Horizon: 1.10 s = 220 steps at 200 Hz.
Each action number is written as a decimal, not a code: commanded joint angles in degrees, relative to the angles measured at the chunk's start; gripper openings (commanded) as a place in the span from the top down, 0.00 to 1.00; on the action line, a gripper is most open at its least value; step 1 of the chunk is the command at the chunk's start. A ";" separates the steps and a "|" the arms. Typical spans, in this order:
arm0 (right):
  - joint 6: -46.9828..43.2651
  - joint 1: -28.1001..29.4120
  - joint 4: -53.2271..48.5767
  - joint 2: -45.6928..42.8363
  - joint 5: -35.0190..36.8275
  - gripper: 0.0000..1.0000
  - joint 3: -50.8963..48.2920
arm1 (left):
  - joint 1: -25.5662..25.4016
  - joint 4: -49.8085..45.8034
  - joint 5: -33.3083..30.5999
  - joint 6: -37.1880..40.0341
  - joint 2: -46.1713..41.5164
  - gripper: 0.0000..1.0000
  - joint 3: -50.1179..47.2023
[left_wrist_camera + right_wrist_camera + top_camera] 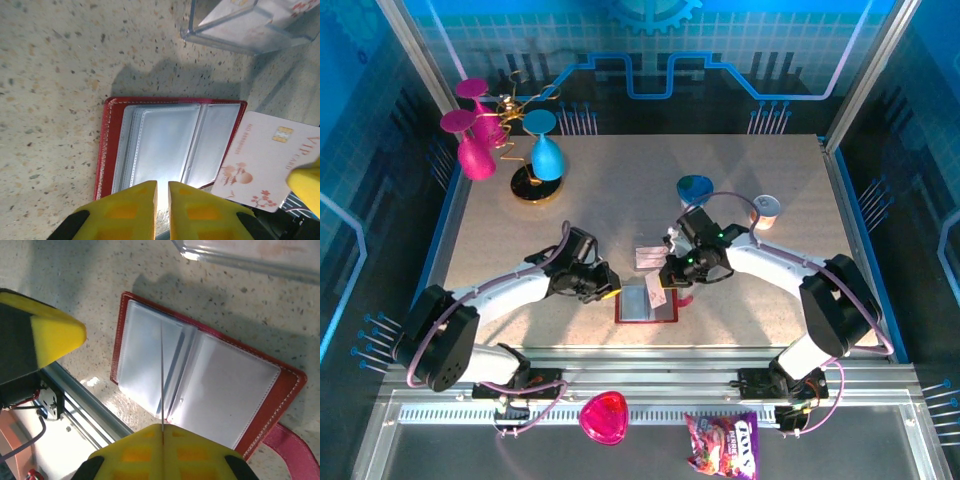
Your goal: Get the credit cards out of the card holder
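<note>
Spanning blue-walled booth (740, 50), speckled tabletop (620, 190), right jaws pinching pale card (260, 160), left jaws barely parted

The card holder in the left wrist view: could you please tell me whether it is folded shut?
No, the card holder lies spread open, with its clear pockets facing up.

Both my arms reached inward from the near edge, grippers almost meeting. My left gripper (162, 200) had its yellow fingers (130, 212) a narrow gap apart. My right gripper (162, 435) was pinched tight on a thin pale card (260, 165).
</note>
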 commanded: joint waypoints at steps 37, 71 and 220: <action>-30.62 -0.22 -18.72 3.05 10.08 1.00 12.40 | 4.90 2.26 0.54 0.78 -3.43 0.84 -2.05; -48.70 1.25 -25.47 6.20 14.34 1.00 17.29 | 6.99 3.24 1.46 0.86 -4.06 0.84 -2.07; -76.15 1.43 -40.93 25.03 24.22 1.00 48.52 | 9.95 2.48 0.67 -0.66 -7.53 0.83 -2.49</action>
